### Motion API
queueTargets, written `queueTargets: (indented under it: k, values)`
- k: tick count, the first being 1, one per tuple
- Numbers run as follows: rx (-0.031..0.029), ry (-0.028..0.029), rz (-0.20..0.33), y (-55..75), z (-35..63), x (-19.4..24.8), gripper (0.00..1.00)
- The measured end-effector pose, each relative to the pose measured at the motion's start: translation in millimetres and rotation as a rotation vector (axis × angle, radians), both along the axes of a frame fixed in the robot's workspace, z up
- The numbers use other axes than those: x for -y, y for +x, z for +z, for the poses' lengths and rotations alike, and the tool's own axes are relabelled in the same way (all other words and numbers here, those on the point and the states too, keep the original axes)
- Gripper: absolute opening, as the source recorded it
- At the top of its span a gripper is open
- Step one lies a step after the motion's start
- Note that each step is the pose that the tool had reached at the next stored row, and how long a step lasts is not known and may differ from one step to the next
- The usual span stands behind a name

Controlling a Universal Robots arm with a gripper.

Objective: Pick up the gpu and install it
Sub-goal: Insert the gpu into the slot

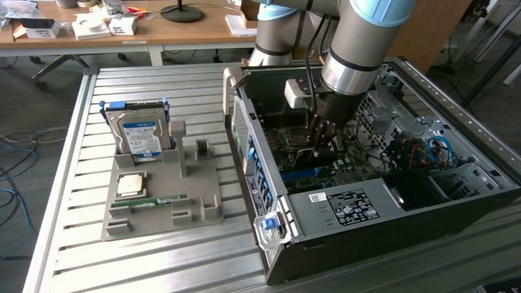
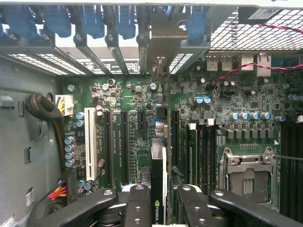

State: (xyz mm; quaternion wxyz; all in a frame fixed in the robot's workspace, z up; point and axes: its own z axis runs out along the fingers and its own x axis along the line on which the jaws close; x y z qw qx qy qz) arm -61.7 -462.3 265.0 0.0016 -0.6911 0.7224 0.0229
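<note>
Gripper (image 1: 320, 139) is low inside the open computer case (image 1: 350, 204), its fingers pinching the gpu (image 2: 158, 175) edge-on between them. The gpu sits over the motherboard (image 2: 128, 142), in line with a long slot; seated or not, cannot tell. Hard drive (image 1: 140, 135) and memory stick (image 1: 153, 201) rest on the grey holder (image 1: 194, 186) outside the case.

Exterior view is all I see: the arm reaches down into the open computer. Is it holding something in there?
Observer: Yes. In the wrist view the gripper is shut on the gpu, a thin card seen edge-on with a small green logo.
Operator: Where is it on the board?
Observer: It runs parallel to the long black slots of the motherboard, with black slots either side; a white slot stands further off.
</note>
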Motion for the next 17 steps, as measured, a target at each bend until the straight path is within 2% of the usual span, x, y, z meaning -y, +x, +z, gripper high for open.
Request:
queueTargets:
  k: [17]
  values:
    - [0.0032, 0.0000, 0.001, -0.8, -0.7, 0.0, 0.26]
